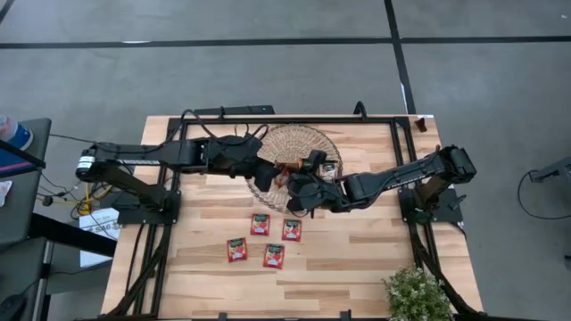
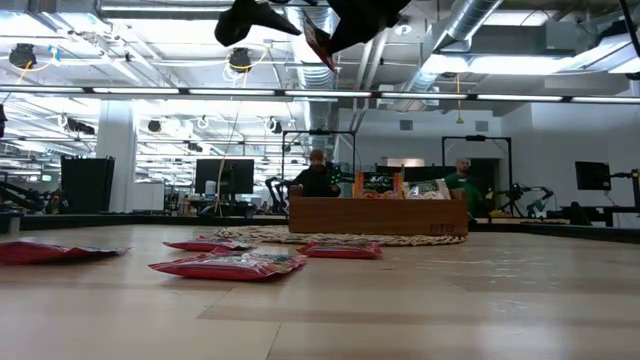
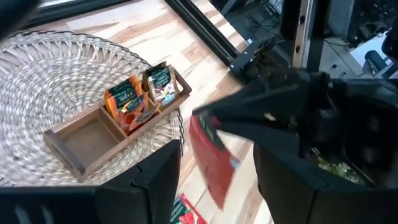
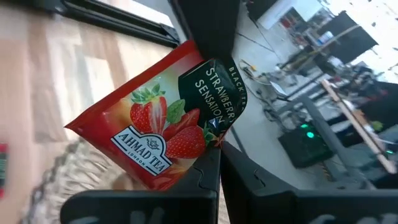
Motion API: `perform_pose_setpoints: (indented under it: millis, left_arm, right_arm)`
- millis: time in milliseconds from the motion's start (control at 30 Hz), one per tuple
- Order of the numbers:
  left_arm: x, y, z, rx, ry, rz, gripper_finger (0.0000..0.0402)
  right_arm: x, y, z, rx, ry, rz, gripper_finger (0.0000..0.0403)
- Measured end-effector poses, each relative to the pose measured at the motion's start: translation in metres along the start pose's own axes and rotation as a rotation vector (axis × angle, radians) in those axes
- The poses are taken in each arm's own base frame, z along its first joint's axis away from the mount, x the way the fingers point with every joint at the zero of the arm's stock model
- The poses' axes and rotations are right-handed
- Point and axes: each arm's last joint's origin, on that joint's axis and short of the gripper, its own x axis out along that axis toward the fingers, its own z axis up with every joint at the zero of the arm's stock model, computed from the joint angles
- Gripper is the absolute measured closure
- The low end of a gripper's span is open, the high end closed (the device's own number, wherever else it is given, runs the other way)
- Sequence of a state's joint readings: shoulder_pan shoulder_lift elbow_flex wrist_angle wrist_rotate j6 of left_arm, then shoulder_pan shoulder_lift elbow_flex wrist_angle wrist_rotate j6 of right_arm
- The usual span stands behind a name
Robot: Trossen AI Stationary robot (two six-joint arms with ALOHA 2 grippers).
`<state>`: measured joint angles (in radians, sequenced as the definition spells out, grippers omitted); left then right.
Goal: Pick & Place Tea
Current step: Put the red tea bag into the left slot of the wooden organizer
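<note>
My right gripper (image 4: pixel 219 163) is shut on a red strawberry tea sachet (image 4: pixel 149 134) with a dark label band, high above the table near the woven mat (image 1: pixel 308 143). In the low view the sachet (image 2: pixel 318 45) shows at the top of the picture. My left gripper (image 1: pixel 265 169) hovers open over the mat, close beside the right one. In its wrist view its fingers (image 3: pixel 155 180) frame the held sachet (image 3: pixel 211 158). Several more red sachets (image 1: pixel 260 224) lie flat on the table, nearer than the mat. The brown wooden tray (image 3: pixel 68 140) rests on the mat. My right gripper pinches the sachet between its two fingers at the edge by the dark label band (image 4: pixel 214 134). The sachet is lifted clear of the table. It stands out tilted beyond the fingertips, printed face toward the wrist camera.
The tray holds upright sachets (image 3: pixel 134 99) in two compartments, and its third compartment (image 3: pixel 87 134) is bare. A potted plant (image 1: pixel 415 292) stands at the table's near right corner. A black frame (image 1: pixel 268 119) runs along the table's far edge. People sit in the room behind (image 2: pixel 318 178).
</note>
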<state>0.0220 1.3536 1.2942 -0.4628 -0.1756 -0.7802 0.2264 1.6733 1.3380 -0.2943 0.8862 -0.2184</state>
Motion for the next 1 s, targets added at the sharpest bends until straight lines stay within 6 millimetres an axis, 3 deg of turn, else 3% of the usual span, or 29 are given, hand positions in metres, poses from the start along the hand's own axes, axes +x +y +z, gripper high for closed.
perform_pose_setpoints:
  millis: [600,833,1000]
  left_arm:
    - [0.0033,0.0032,0.0016,-0.007,-0.01,0.023,0.0216]
    - [0.0033,0.0035,0.0015,-0.006,-0.008,0.026,0.0271]
    - [0.0033,0.004,0.001,0.021,-0.002,0.029,0.0349]
  right_arm:
    - [-0.0001,-0.0004,0.0045,0.011,-0.038,0.014,0.0403]
    - [-0.0001,-0.0008,0.0061,0.003,-0.05,0.011,0.0403]
    - [-0.0001,-0.0008,0.0061,0.002,-0.049,0.011,0.0403]
